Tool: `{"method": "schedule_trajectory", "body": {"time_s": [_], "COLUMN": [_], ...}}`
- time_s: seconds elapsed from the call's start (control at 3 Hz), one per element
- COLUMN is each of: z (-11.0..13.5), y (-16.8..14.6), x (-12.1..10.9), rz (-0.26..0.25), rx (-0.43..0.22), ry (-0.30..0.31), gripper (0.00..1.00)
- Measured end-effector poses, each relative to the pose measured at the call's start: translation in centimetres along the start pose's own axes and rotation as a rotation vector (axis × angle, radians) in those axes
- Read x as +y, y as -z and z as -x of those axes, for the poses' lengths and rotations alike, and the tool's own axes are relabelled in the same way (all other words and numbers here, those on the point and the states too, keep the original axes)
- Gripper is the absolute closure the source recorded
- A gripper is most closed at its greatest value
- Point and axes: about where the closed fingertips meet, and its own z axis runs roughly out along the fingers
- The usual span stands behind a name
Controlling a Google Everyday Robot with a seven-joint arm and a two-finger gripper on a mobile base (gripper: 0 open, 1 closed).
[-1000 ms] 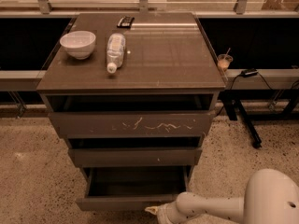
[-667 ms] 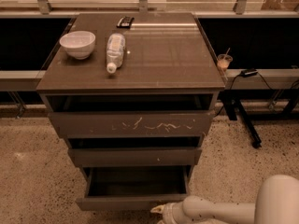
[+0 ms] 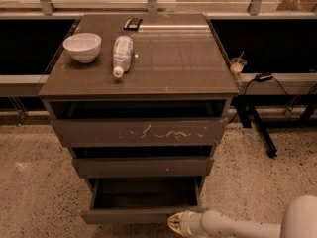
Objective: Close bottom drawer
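- Nearest us, our hand sat at the bottom edge of the view, by the right end of the bottom drawer's front. Its pale arm reached in from the right. The hand was nearly closed, but we could not tell whether it touched the front or was just beside it.
- The bottom drawer stood pulled out the farthest of the three, showing its deep, dark box.
- We judged the closing push was at hand. It would go best with the hand flat on the front, nearer the middle than the right end. Driving straight inward would keep the drawer from skewing and binding.
- Above it, the middle drawer and the scratched top drawer each stood slightly out. We thought the push should leave both alone.
- On the desk a white bowl sat at the left, with a bottle lying on its side just beside it. A small dark object lay near the far edge.
- The floor was speckled. A cup stood on a ledge to the right, and window frames ran behind.
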Motion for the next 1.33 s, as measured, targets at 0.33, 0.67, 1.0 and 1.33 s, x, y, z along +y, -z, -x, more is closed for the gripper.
{"method": "schedule_trajectory", "body": {"time_s": [0.33, 0.67, 1.0, 1.33], "z": [-1.9, -1.5, -1.3, -1.6], "y": [0.1, 0.7, 0.2, 0.0], "x": [-2.1, -1.6, -2.3, -5.2], "rz": [-0.081, -0.065, -0.025, 0.017], "rx": [0.048, 0.043, 0.019, -0.015], "ry": [-0.058, -0.06, -0.075, -0.085], "gripper": [0.0, 0.0, 0.18, 0.42]}}
